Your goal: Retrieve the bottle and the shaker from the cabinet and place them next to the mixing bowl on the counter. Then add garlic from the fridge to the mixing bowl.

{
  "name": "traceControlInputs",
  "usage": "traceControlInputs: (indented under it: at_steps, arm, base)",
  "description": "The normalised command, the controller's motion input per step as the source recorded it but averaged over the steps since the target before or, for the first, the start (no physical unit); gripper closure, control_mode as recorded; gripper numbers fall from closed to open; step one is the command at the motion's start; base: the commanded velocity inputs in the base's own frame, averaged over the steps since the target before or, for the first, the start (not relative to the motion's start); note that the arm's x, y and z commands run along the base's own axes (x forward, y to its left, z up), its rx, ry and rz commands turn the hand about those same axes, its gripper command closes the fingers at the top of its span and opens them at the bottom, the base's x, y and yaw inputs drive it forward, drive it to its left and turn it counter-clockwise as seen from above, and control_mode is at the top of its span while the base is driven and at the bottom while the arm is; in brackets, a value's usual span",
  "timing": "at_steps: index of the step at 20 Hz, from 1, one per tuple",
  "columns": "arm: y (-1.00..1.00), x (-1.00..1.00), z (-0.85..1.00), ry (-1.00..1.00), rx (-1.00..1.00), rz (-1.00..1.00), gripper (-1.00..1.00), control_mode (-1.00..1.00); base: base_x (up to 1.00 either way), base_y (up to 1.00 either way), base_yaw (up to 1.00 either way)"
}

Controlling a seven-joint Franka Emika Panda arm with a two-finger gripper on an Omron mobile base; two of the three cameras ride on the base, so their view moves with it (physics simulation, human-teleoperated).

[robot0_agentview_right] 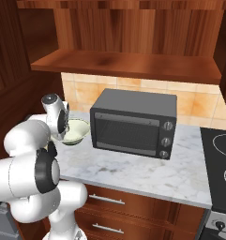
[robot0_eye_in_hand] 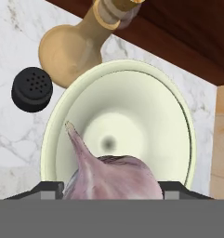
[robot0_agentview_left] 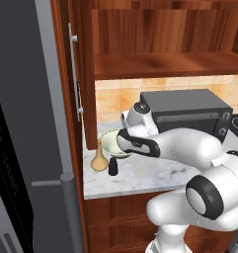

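- We are looking at the mixing bowl and using it as our main spot for everything else.
- The bowl is sitting on the counter, just beside the open cabinet wall.
- The bottle is standing right next to the bowl, touching or almost touching its rim.
- The shaker is standing just beside the bowl too, close to the bottle.
- We are thinking they are placed there because the job asks for them next to the bowl, so that part looks done.
- The garlic is hanging right over the bowl's middle, with its pointy tip sticking out over the bowl's inside.
- The gripper is sitting straight above the bowl, so the garlic can fall inside and not on the counter.
- The garlic is sitting between the dark finger tips, but we cannot tell if they are squeezing it or letting it go.
- The bowl is looking empty inside, so the garlic is not in it yet.
- The black toaster oven is standing on the counter on the far side of the bowl from the bottle.
- The grey fridge is standing past the cabinet wall from the bowl.
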Motion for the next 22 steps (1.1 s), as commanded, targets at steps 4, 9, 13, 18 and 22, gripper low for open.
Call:
traceControlInputs:
  at_steps: [4,9,13,18,22]
  arm:
    - [0.0,0.0,0.0,-0.01,0.0,0.05,-1.0,-1.0]
    - [0.0,0.0,0.1,-0.07,0.0,0.06,-1.0,-1.0]
    - [0.0,-0.15,0.34,-0.17,0.0,0.04,-1.0,-1.0]
    - [0.0,-0.46,0.47,-0.32,0.0,0.0,-1.0,-1.0]
    - [-0.11,-0.65,0.46,-0.35,0.0,0.0,-1.0,-1.0]
  base:
    - [0.0,0.0,0.0]
    - [0.0,0.0,0.0]
    - [0.0,0.0,0.0]
    - [0.0,0.0,0.0]
    - [0.0,0.0,0.0]
